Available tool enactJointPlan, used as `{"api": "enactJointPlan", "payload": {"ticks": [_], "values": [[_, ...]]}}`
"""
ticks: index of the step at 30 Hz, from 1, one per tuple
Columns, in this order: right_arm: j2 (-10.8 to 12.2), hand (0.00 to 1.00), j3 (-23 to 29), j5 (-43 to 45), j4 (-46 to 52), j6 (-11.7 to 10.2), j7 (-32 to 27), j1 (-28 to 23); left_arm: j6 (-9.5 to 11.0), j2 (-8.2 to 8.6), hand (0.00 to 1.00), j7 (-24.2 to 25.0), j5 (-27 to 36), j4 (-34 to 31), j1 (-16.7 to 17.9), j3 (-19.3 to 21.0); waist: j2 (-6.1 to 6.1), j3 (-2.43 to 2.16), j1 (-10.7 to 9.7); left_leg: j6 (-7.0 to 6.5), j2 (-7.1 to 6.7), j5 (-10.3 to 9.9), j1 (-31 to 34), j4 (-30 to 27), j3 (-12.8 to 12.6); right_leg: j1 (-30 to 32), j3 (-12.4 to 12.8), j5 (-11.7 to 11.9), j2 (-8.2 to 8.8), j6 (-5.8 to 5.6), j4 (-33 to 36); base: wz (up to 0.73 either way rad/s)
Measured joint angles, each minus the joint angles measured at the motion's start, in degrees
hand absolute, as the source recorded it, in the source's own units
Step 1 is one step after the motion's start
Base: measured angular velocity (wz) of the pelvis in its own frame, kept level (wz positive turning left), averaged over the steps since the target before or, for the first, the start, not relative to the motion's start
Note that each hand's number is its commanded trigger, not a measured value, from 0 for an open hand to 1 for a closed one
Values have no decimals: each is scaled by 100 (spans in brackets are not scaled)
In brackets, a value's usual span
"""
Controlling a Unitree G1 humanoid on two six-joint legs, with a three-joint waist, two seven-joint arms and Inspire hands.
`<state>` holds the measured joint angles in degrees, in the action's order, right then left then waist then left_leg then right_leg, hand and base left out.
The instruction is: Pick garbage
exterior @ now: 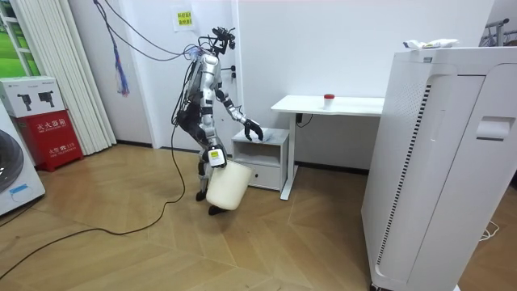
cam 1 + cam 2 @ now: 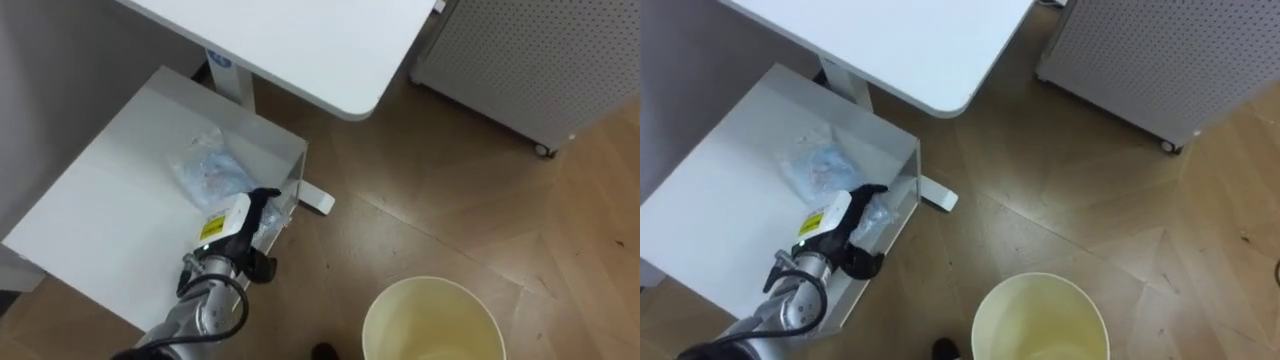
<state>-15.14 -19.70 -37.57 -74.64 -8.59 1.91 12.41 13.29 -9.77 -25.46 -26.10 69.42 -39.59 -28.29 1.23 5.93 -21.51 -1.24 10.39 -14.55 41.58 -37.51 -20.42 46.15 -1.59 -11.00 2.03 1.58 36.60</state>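
left eye view: the left hand [image 2: 258, 205], spread open, is being held at the crumpled plastic bag's [image 2: 208, 170] right edge, the bag lying forward-left of it on the white cabinet [image 2: 90, 230].

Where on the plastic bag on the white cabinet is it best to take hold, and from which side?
Probably pinch a raised crumpled fold near the middle of the plastic bag, from above, on the side toward the cabinet corner where the left hand is. The bag lies low and loose, so its edges offer little grip.
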Motion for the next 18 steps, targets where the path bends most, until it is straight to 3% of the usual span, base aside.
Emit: {"api": "enactJointPlan", "payload": {"ticks": [4, 9, 18], "values": [[-19, 100, 5, -21, 89, 98, -2, -6, -83, 9, 100, 205, -182, 144, -88, 5, -10, -6, -5, 5, -2, -1, -21, 4, -3, -18, -19, 4, 28, 8, 5, 0], [-7, 100, 43, -19, 187, 220, -1, 5, -451, 148, 100, 635, -749, 326, -21, -9, -38, -22, 4, 3, -18, 0, -20, 13, -1, -25, -32, 6, 52, 2, -10, 1], [46, 100, 88, -4, 315, 244, -14, 112, -594, 98, 100, 811, -1581, 495, 49, -15, -39, -23, 22, 3, -10, 0, -16, 6, 4, -26, -35, 12, 42, 6, -15, 0]]}}
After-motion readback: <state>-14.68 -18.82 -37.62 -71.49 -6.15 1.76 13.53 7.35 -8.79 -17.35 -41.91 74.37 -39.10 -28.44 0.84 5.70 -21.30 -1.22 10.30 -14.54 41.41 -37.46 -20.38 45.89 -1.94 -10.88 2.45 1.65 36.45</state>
